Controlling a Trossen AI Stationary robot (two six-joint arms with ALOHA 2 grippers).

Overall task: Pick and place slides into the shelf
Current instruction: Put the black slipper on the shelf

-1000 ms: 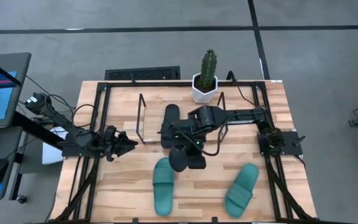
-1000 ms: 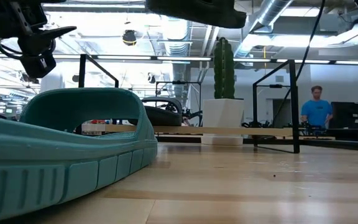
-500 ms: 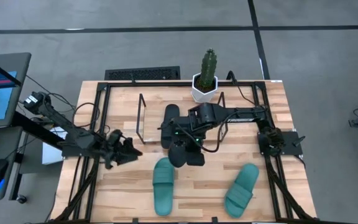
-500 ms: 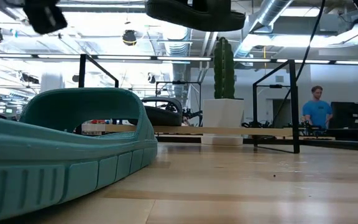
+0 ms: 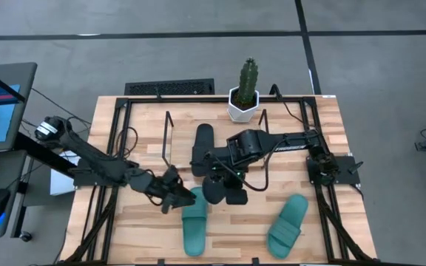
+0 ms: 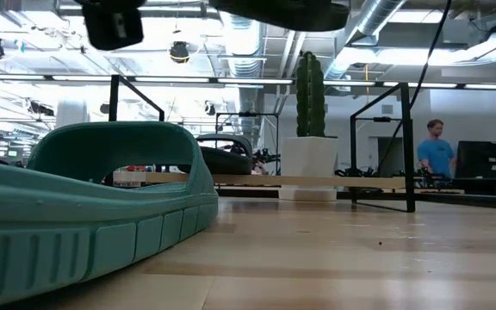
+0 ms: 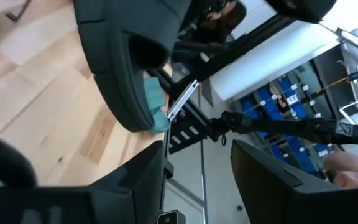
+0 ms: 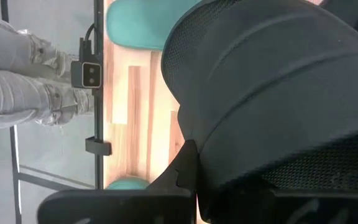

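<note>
My right gripper (image 5: 225, 171) is shut on a black slide (image 5: 225, 189) and holds it in the air over the table's middle; in the low view the black slide (image 6: 278, 10) shows at the top. A second black slide (image 5: 203, 142) lies inside the shelf (image 5: 168, 140), between its thin upright ends. One teal slide (image 5: 194, 220) lies flat near the table's near edge, another teal slide (image 5: 288, 222) to its right. My left gripper (image 5: 176, 198) is open and hovers just left of the first teal slide's toe end; between the fingers of my left gripper (image 7: 197, 174) nothing lies. My right gripper holds the black slide at its wide strap (image 8: 272, 93), coming from above and pointing down. One finger (image 8: 117, 202) shows beside the strap; the slide hides the other. The slide is lifted clear of the table, roughly level.
A potted cactus (image 5: 247, 92) stands at the far edge behind the shelf. The thicker black rig frame (image 5: 120, 133) borders the table. Bare wood lies between the two teal slides. A person (image 6: 436, 155) stands in the room beyond the table.
My left gripper has swung from the table's left side toward the right and the near edge, ending beside the left teal slide. My right gripper has kept the black slide aloft, shifting only slightly.
</note>
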